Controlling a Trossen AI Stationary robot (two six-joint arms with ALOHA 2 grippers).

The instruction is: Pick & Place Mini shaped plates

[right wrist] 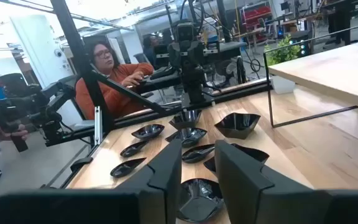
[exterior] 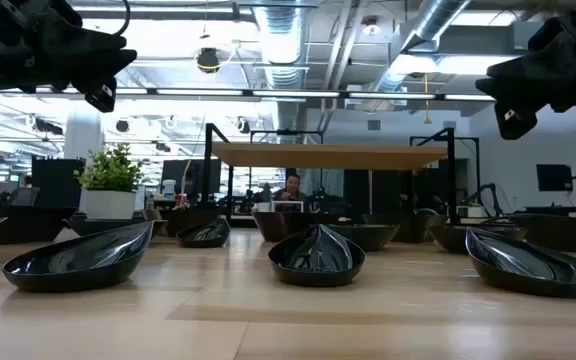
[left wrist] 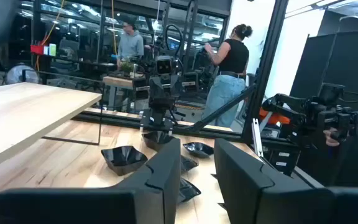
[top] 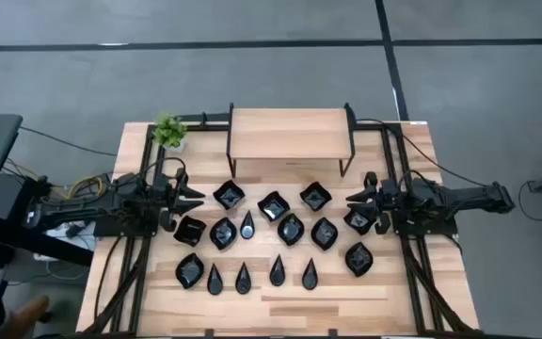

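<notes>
While both grippers — left gripper, right gripper — hover slightly parted and empty beside the mini shaped plates spread mid-table, descend squarely over one rim before closing.

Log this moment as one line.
left gripper: open, empty, raised | right gripper: open, empty, raised | mini shaped plates: on table | shelf: bare

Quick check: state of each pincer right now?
Left pincer: open, holding nothing, raised above the table.
Right pincer: open, holding nothing, raised above the table.
</notes>
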